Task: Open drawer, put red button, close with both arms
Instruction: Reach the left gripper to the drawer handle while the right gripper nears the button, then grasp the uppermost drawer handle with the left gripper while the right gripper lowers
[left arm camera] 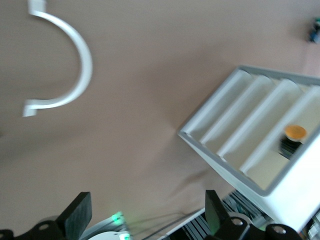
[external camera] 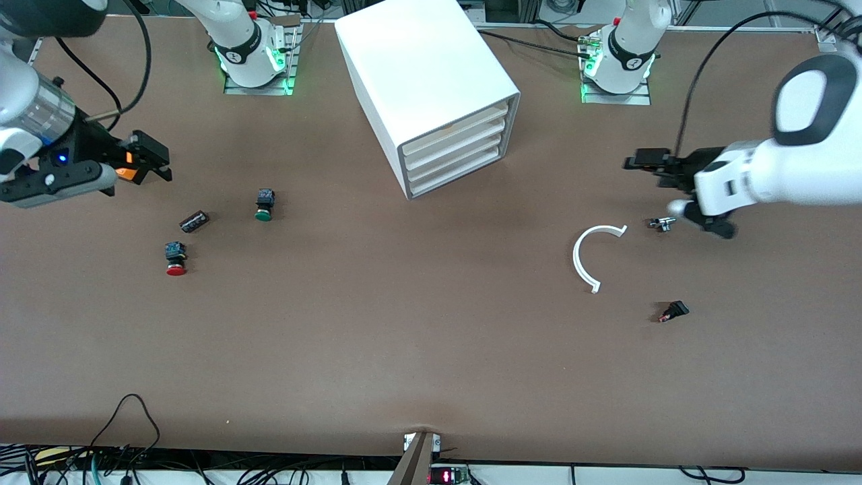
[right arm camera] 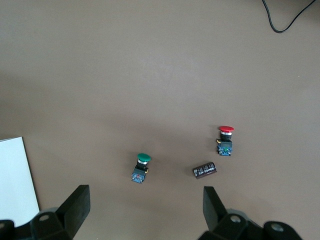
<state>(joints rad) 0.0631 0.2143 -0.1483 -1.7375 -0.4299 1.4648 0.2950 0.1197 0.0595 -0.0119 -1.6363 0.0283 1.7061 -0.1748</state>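
Drawer (external camera: 456, 141) shut, 2nd from top in cabinet (external camera: 424, 81). Red button (external camera: 176, 259) on table nr right arm's end, nearer camera than green button (external camera: 263, 205). Right gripper (external camera: 145, 162) closest, fingers spread, empty. Left gripper (external camera: 656, 165) fingers spread, empty, moving.

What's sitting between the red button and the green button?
A small dark cylinder lies on the table between the red button and the green button, a little off the straight line. The front view and the right wrist view both show it.

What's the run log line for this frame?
drawer: shut | red button: on table, untouched | left gripper: open, empty, over table | right gripper: open, empty, over table
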